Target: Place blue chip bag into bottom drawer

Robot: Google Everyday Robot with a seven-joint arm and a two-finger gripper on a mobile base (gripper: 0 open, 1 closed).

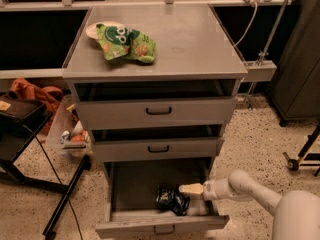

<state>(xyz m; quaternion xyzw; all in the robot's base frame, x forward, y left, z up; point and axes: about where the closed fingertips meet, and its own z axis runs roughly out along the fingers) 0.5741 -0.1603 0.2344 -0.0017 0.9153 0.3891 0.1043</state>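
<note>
The crumpled navy-blue foil chip bag [172,199], its markings unreadable, lies in the open grey metal bottom drawer [134,184] near the front edge. The cream gripper [191,189] is just right of the bag; it is open and not grasping.

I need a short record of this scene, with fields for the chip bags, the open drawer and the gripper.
blue chip bag: lying inside the bottom drawer, near its front
bottom drawer: pulled open
gripper: reaching into the bottom drawer from the right, at the blue bag's right edge
green snack bag: on the cabinet top, back left
</note>
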